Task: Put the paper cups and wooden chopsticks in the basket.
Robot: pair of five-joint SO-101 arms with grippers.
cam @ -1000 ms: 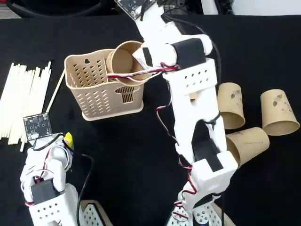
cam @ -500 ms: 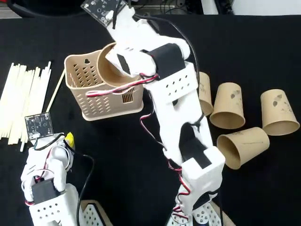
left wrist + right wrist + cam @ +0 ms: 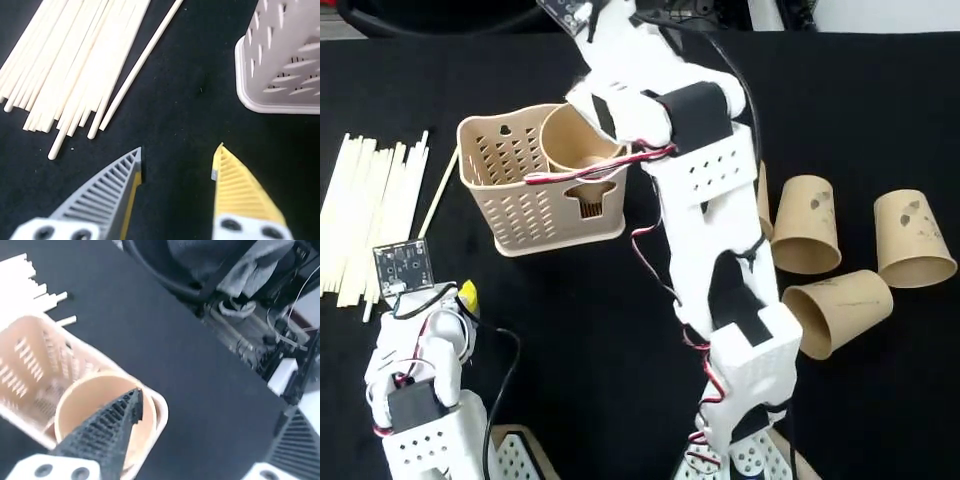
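Observation:
The beige slotted basket (image 3: 535,195) stands on the black table, and a brown paper cup (image 3: 572,140) sits mouth up inside its right end. My right gripper (image 3: 215,405) hovers just above that cup (image 3: 97,405), open wide and holding nothing. Three more cups (image 3: 807,222) (image 3: 915,238) (image 3: 835,310) lie on the table to the right, and a further one (image 3: 763,200) is half hidden behind the right arm. Wooden chopsticks (image 3: 375,215) (image 3: 75,65) lie in a heap at the left. My left gripper (image 3: 179,150) is open low over bare cloth, between the heap and the basket (image 3: 285,55).
One chopstick (image 3: 438,195) (image 3: 142,60) lies apart from the heap, slanting toward the basket's left wall. The right arm (image 3: 720,230) stretches across the table's middle. Cables and equipment lie beyond the table's far edge (image 3: 250,315).
The right arm brought the cup over the basket's rim and the cup now sits inside the basket, upright instead of tilted. The left arm has not moved.

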